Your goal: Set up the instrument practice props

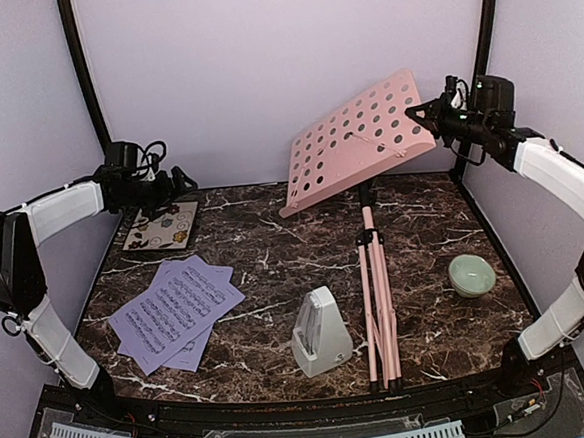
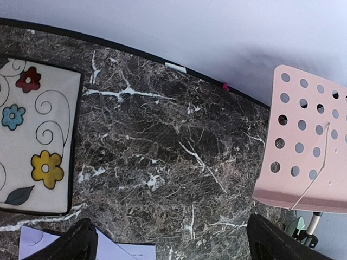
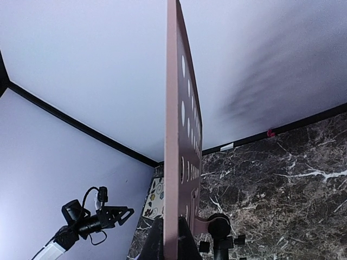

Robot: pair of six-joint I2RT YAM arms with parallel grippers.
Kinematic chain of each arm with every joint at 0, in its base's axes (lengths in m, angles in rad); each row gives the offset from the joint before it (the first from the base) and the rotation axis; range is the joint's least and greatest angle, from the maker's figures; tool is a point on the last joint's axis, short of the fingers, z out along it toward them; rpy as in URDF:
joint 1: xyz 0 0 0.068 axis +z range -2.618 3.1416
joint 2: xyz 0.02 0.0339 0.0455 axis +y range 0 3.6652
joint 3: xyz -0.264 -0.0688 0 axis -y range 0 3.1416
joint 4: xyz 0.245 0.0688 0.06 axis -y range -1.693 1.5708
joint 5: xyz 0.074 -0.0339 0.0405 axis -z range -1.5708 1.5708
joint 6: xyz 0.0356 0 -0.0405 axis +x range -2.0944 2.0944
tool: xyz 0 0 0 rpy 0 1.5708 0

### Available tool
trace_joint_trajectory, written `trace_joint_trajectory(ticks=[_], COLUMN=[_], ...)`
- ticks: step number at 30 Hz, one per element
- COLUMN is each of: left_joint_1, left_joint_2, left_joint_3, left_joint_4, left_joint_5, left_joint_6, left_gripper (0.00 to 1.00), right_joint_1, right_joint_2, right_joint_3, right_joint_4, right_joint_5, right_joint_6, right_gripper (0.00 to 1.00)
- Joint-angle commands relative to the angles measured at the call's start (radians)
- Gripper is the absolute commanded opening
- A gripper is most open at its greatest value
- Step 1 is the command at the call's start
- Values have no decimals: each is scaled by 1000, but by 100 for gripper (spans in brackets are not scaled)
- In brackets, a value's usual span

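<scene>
1. Left end effector (image 1: 177, 180) hangs released over the far-left corner of the bench (image 1: 263, 231). Its fingers (image 2: 76, 244) are spread wide with nothing between them.
2. Directly beneath that end effector, a square floral coaster (image 1: 160, 228) lies flat.
3. Toward the arm bases from the left end effector, the lavender sheet-music pages (image 1: 175, 310) lie flat in an overlapping fan, apart from the coaster.
4. Right of the pages, the grey-white metronome (image 1: 318, 332) stands upright, well apart from both end effectors and just left of the stand's legs.
5. The pink music stand (image 1: 377, 293) has its legs folded together, running from under its desk toward the near edge. I cannot tell whether they rest on the bench or lean.
6. Its perforated desk (image 1: 352, 145) is tilted, high over the far part of the bench.
7. Right end effector (image 1: 423, 116) is clenched on the desk's upper right edge. The right wrist view shows the desk edge-on between the fingers.
8. Below that end effector and toward the bases, a pale green bowl (image 1: 471, 274) sits upright, right of the legs.
</scene>
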Motion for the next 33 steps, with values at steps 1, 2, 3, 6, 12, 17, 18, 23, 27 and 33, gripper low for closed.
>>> trace_joint_trajectory(ticks=[1, 2, 3, 6, 12, 17, 18, 23, 27, 33], left_joint_1=[-36, -45, -53, -81, -162, -246, -269, -399, -466, -543], left_joint_2=[-56, -64, -73, -93, -87, -12, -10, -88, -124, -113], left_joint_3=[33, 26, 17, -14, -2, 137, 147, -16, -74, 83], left_joint_4=[65, 87, 110, 183, 317, 299, 297, 440, 512, 374], left_joint_5=[-19, -19, -11, 33, 103, 153, 152, 26, -57, -76], left_joint_6=[25, 26, 27, 20, 57, 132, 138, 138, 182, 653], left_gripper=[99, 99, 99, 99, 95, 81, 80, 80, 80, 84], right_joint_1=[28, 33, 38, 55, 103, 138, 144, 162, 168, 180], right_joint_2=[-83, -85, -86, -81, -57, -44, -44, -51, -42, -28], right_joint_3=[186, 198, 206, 233, 291, 353, 359, 375, 413, 468], right_joint_4=[249, 256, 272, 304, 327, 300, 296, 315, 327, 294], right_joint_5=[31, 39, 43, 47, 19, 17, 29, 101, 109, 100], right_joint_6=[-91, -95, -95, -97, -125, -176, -181, -193, -197, -214], right_gripper=[0, 0, 0, 0, 0, 0, 0, 0, 0, 0])
